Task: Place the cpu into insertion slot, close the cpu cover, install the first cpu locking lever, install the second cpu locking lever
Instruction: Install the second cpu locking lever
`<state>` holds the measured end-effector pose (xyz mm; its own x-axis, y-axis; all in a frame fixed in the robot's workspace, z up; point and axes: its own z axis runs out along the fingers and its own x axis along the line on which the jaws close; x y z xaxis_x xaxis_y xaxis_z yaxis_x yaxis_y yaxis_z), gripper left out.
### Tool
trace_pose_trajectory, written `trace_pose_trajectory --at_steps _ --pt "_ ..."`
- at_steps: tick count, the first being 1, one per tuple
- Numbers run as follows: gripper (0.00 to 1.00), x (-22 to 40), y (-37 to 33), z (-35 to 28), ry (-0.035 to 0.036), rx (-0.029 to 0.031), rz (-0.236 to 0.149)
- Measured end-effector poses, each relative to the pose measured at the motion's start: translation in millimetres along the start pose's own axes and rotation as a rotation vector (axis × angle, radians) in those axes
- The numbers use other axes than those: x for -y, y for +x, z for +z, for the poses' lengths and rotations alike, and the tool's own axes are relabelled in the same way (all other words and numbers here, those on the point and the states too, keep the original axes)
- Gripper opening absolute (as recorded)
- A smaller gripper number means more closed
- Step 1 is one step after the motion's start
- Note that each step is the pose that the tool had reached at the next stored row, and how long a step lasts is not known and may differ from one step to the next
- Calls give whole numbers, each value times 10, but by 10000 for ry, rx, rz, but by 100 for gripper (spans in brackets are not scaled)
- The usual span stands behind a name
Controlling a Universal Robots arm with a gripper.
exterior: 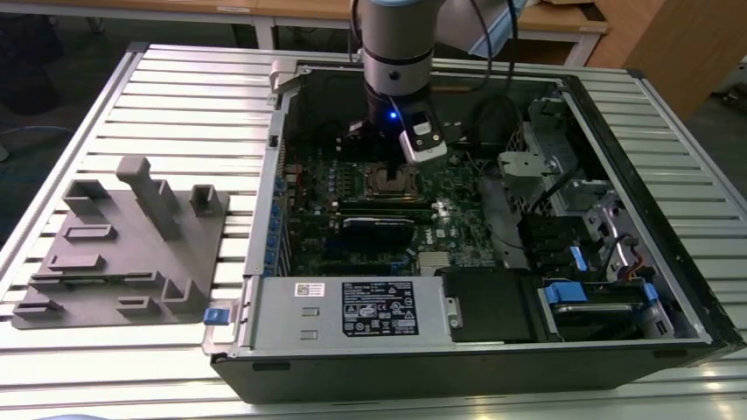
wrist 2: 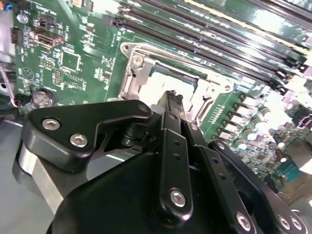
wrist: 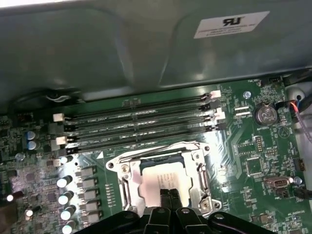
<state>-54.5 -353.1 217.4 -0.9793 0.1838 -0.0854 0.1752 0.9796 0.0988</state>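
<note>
Pincer (wrist: 167, 195) with fingers together, poised above the cpu (wrist: 161, 175) seated in the insertion slot (wrist: 127, 183); an off-centre descent could scrape the cpu cover (wrist: 204, 168).

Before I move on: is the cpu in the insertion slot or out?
In. The cpu lies flat inside the insertion slot, framed by its silvery rim, with the gripper directly over it.

This is a robotics lab or assembly test workshop. An opened desktop computer case (exterior: 491, 254) lies on its side on a ribbed aluminium tabletop (exterior: 187, 96), its green motherboard (exterior: 350, 219) exposed. A grey moulded parts fixture (exterior: 122, 249) sits beside it, an industrial robot arm (exterior: 397, 44) reaches into the case, and wooden workbenches (exterior: 561, 22) stand behind.
</note>
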Motion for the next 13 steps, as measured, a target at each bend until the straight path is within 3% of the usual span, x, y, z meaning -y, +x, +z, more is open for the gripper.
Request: trace_pose_trajectory --at_steps 13 --pt "11 -4 -7 -17 -4 -1 0"
